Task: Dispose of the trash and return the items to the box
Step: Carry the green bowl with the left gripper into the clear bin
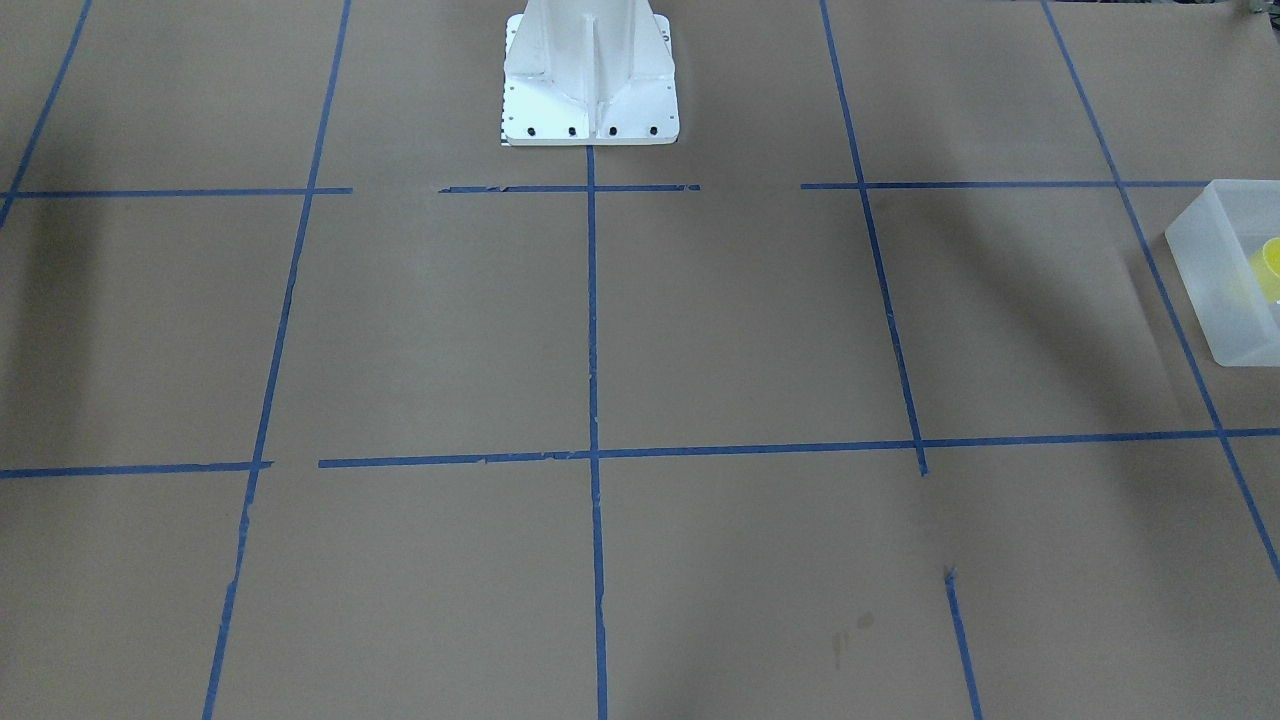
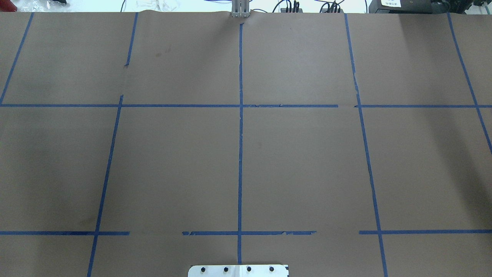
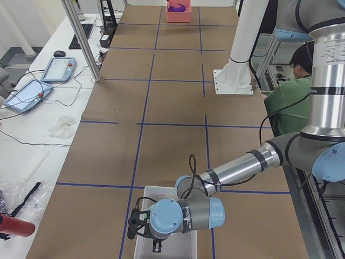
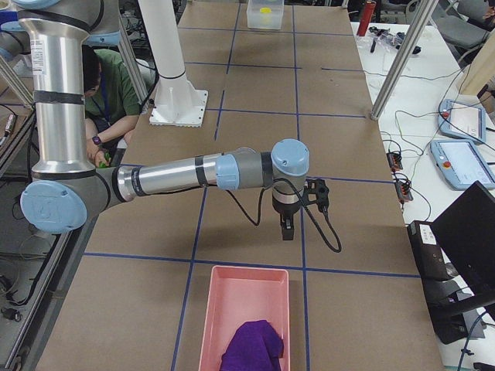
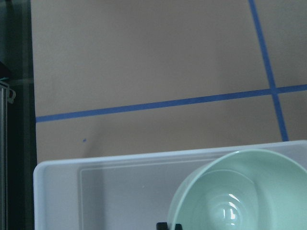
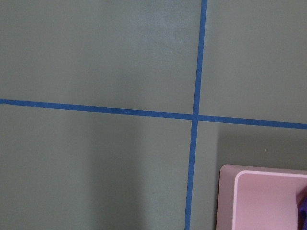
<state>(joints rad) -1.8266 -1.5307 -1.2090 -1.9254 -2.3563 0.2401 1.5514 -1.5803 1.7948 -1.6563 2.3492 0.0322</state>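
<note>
The bowl [image 5: 240,191] is round, pale mint green and glossy, with a small ring at the centre of its floor. It is held by the left gripper above the box [image 5: 120,191], in the lower right of the left wrist view, and the frame's bottom edge cuts off its near side. The box is frosted white and translucent, with straight walls and rounded corners. It rests on the brown table [image 5: 144,62], just below a blue tape line [image 5: 158,103].

In the front-facing view the box lies at the right edge, partly out of frame. The cup [image 1: 1270,265] shows there only as a yellow patch inside it, blurred through the wall, so its shape is hard to make out.

The left gripper [image 3: 156,244] hangs over the box at the bottom of the exterior left view. Only a dark sliver of it shows in the wrist view, where its fingers are closed on the bowl's rim.

The right gripper [image 4: 287,229] points down above the table, upward in the frame from a pink bin [image 4: 232,309] that holds a purple cloth [image 4: 251,348]. It is too small to judge its fingers
</note>
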